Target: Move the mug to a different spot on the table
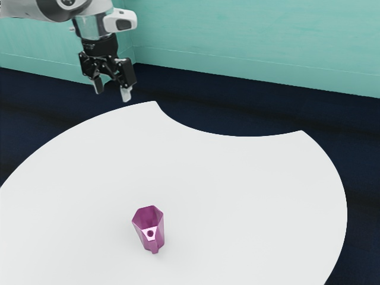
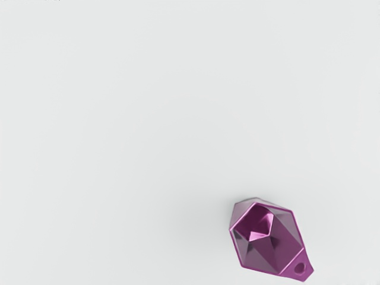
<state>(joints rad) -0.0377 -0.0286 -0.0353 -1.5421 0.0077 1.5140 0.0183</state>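
**Jaws released and high, mug not yet lifted from the bench**

Jaws stood spread and empty in the exterior view, pointing down from your arm (image 1: pixel 89 18) at the far left of the scene, high above the white bench (image 1: pixel 249 178). Nothing lay between them and nothing touched them.

The magenta mug (image 1: pixel 149 228) sat upright on the bench, well apart from the jaws, toward the near edge and somewhat to the exterior view's left of the middle. Its mouth faced up, its faceted walls tapered toward the base, and its small handle (image 1: pixel 152 234), pierced by a round hole, faced the near side. In the wrist view the mug (image 2: pixel 266 243) showed from above, off to one side of the hand's line rather than straight under it, with bare bench all round.

By my reading you were at the first step: the approach, with no grasp made. The next move called for you to carry the hand toward the near side until the mug sat centred beneath it, then to descend with the jaws wide. You would have wanted the wrist turned so the jaws closed across two opposing walls, clear of the handle. Slanted facets could have let the mug slip or tip under a pinch, so a low, square grip looked safest. Plenty of free bench lay to the exterior view's right for the set-down.
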